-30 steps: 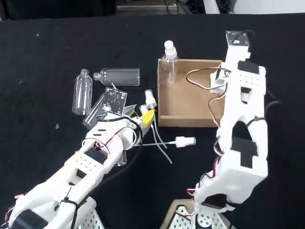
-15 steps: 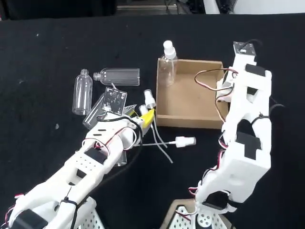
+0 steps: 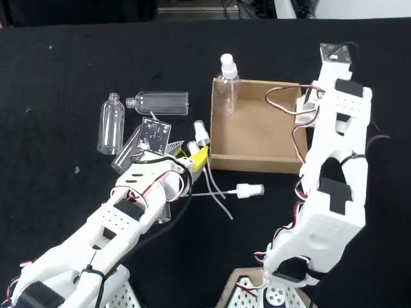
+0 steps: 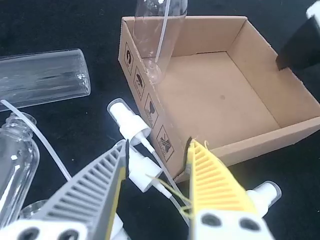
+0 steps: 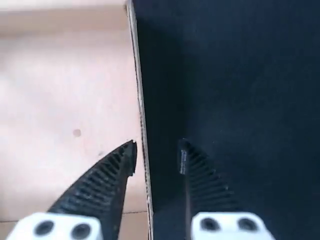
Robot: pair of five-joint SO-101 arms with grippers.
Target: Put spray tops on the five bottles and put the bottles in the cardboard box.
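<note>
The cardboard box [image 3: 282, 163] sits open on the black table. A clear bottle [image 3: 226, 86] with a spray top stands in its far left corner. Four bare bottles [image 3: 158, 102] lie left of the box. One loose spray top [image 3: 201, 133] lies by the box's left wall and another [image 3: 249, 190] in front of it. My left gripper [image 4: 157, 145] is open at the box's near left corner, with a spray top [image 4: 142, 172] lying between its fingers. My right gripper [image 5: 157, 150] is open and straddles the box's right wall [image 5: 142, 120].
The right arm [image 3: 334, 128] stands tall over the box's right side. Thin white tubes [image 3: 218, 196] trail from the spray tops across the table in front of the box. A lying bottle [image 4: 40, 77] is close to the left gripper.
The right arm has shifted to the right, from over the box's inside to its right wall. The left arm and the bottles have not moved.
</note>
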